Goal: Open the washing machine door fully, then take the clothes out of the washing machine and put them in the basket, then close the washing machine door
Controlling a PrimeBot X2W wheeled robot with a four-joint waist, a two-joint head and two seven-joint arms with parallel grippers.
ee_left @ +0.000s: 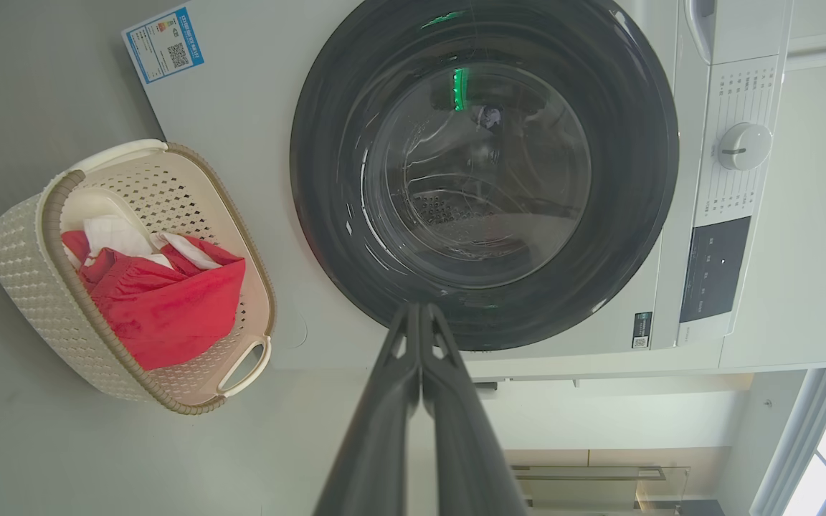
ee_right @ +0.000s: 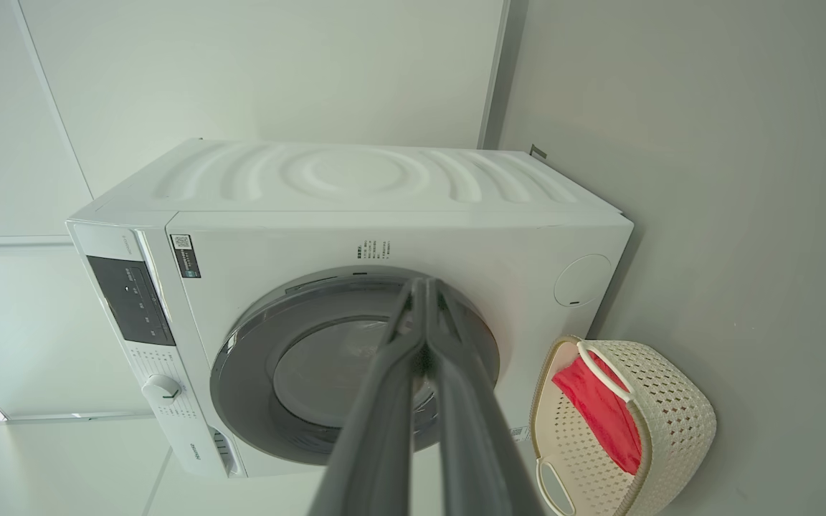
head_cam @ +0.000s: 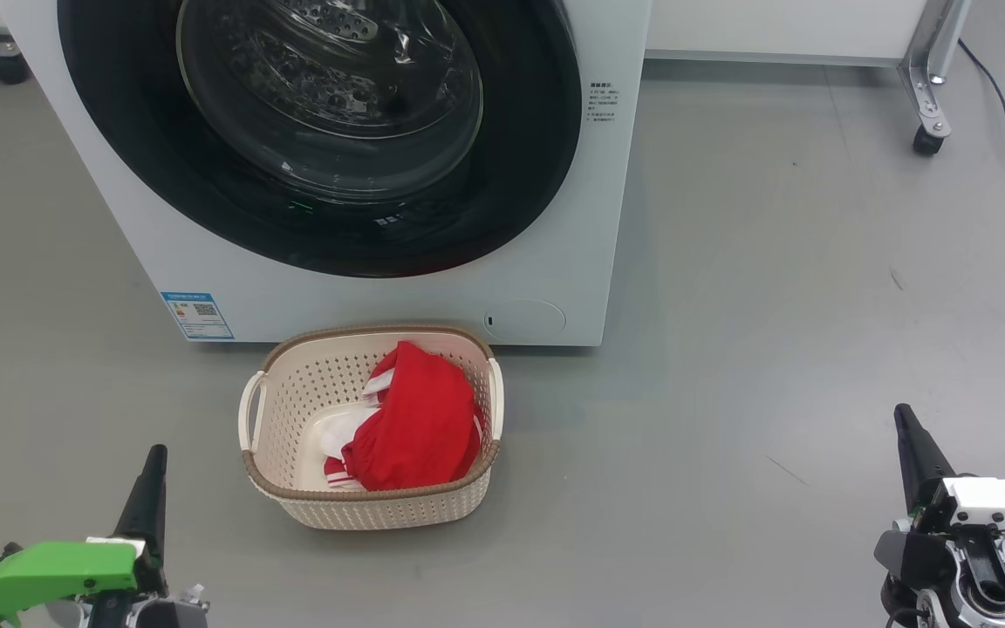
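- The washing machine door [head_cam: 328, 105] sat shut on the white washing machine [head_cam: 380, 296].
- The red clothes [head_cam: 420, 427] lay in the cream basket [head_cam: 372, 501], which stood on the grey floor [head_cam: 729, 349] just before the machine's front.
- The left gripper [head_cam: 153, 462] and right gripper [head_cam: 906, 423] had their fingers pressed together, holding nothing.

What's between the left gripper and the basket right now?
Nothing stands there: in the head view, the stretch from the left gripper to the basket is bare grey floor.
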